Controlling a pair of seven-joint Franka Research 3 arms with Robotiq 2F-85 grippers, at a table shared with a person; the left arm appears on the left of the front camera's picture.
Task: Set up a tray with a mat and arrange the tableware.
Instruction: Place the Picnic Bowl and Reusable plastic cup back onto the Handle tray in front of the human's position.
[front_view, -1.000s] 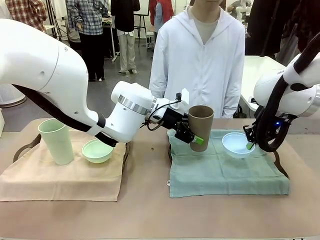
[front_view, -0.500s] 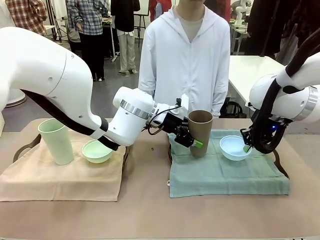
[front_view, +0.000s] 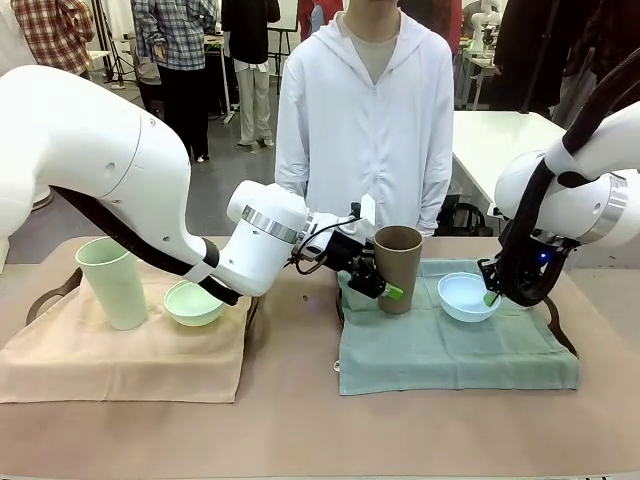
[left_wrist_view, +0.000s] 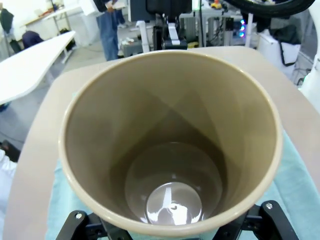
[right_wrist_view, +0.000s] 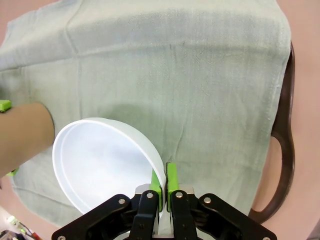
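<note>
Left end effector (front_view: 385, 283) clasps the upright brown tumbler (front_view: 398, 268) at the green mat's (front_view: 450, 350) far left, right end effector (right_wrist_view: 164, 181) pinches the pale blue bowl's (front_view: 467, 296) rim; an uneven release could tip either piece.

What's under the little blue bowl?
The pale blue bowl sits on a green mat. A dark tray handle sticks out past the mat's edge; the mat covers the rest of the tray.
</note>
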